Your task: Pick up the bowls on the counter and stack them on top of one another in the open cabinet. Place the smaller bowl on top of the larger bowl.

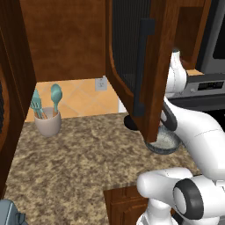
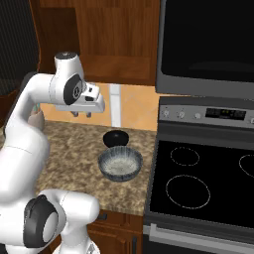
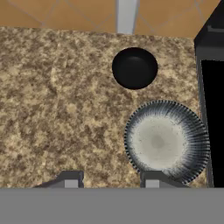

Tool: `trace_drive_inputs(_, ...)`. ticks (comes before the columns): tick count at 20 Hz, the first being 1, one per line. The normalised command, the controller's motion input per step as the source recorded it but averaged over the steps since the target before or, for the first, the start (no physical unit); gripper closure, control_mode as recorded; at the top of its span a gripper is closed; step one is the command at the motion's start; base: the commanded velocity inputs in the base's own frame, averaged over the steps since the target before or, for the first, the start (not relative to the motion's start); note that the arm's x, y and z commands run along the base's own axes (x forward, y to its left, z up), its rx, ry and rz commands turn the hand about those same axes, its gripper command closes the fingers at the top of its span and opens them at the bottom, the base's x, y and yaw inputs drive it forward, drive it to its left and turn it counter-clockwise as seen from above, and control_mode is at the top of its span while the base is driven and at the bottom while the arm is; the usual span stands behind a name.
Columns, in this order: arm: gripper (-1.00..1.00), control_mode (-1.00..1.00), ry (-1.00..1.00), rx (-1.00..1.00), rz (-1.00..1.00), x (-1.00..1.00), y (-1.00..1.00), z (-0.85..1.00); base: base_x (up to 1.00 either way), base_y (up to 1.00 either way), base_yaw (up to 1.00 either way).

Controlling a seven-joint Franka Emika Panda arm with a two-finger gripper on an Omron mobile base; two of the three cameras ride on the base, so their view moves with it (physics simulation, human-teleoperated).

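Two bowls sit on the granite counter [image 2: 69, 144] next to the stove. The larger pale grey speckled bowl [image 2: 120, 163] [image 3: 165, 141] is nearer the front. Just behind it sits the smaller dark bowl [image 2: 115, 138] [image 3: 134, 68]. My gripper [image 2: 82, 113] [image 3: 111, 180] hangs open and empty well above the counter, left of both bowls, pointing down. The open cabinet [image 1: 66, 39] is above the counter. Its door [image 1: 132, 57], with the ribbed panel and black bar handle, swings out and hides part of the grey bowl [image 1: 167, 141] and most of the dark bowl [image 1: 129, 122].
A beige utensil cup [image 1: 47, 123] with teal spoons stands at the back left of the counter. The black stove top [image 2: 198, 183] borders the bowls on the right, with a microwave [image 2: 208, 44] above it. An outlet [image 1: 101, 83] sits on the tiled back wall.
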Motion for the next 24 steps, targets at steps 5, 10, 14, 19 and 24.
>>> trace_drive_inputs(5,-1.00,-1.00,0.03,-0.01,-0.01,0.06,0.00,-0.35,0.00,0.00,0.00)
trace_drive_inputs(10,-1.00,-1.00,0.13,-0.03,0.00,0.63,-0.01,-0.95,0.00,0.00,0.00)
trace_drive_inputs(14,-1.00,-1.00,0.00,-0.11,0.11,0.97,0.00,-1.00,0.00,0.00,0.00)
trace_drive_inputs(19,-1.00,-1.00,-0.04,-0.06,0.22,0.90,0.00,-0.68,0.00,0.00,0.00)
trace_drive_inputs(24,-1.00,-1.00,-0.07,-0.03,0.26,0.72,0.00,-0.58,0.00,0.00,0.00)
